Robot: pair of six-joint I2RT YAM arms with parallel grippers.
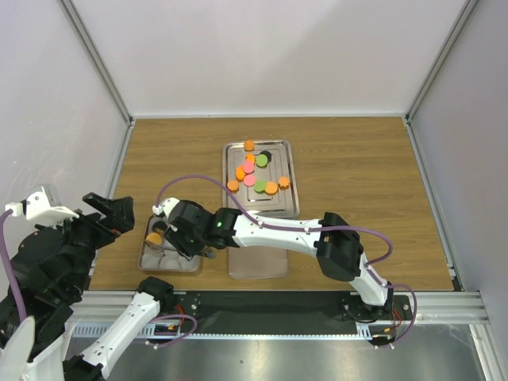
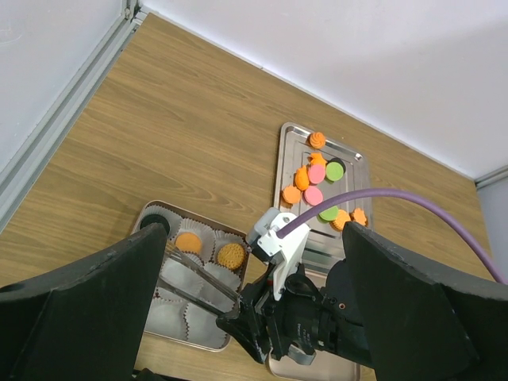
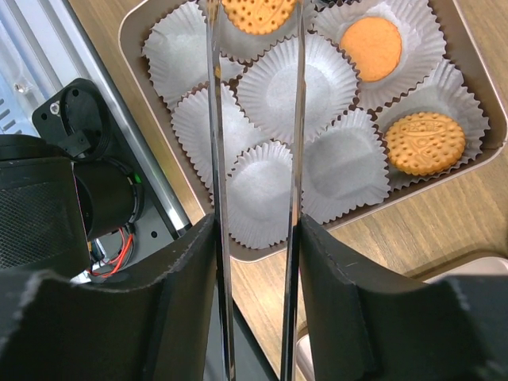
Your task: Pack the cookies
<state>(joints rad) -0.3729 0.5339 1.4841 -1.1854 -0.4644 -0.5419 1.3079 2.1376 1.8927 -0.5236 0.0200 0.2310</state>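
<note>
The right gripper point(image 3: 257, 32) has its two long clear fingers point(image 3: 214, 159) opening above an orange cookie point(image 3: 258, 11) that lies in a paper cup near the left side of the box point(image 3: 133, 36). Its arm reaches across from the right base to get there. The left gripper point(image 2: 254, 238) is spread wide and holds nothing; it hangs raised over the left part of the table point(image 1: 357, 159) and touches nothing. The box is a small tan tin packed with white fluted cups point(image 3: 278, 87). At least three of them are filled, one with a smooth orange disc point(image 3: 370, 48) and two with dotted biscuits point(image 3: 425, 143). The cups between and below these are bare paper. In the left wrist view a dark round shape sits in one corner of the box, and what it is cannot be told. The other cookies point(image 1: 248, 168) lie loose on the steel tray point(image 1: 274, 205), clustered in its far half: mostly orange, with two pink, two green and one black, some touching or overlapping. The tray's near half is bare metal. A pale panel point(image 1: 258, 266) lies flat just beside the box, at the near end of the tray and partly under the right arm. The table is brown wood grain, shut in by plain white walls point(image 1: 262, 55) on three sides, with a metal rail point(image 1: 278, 300) along the near edge.
</note>
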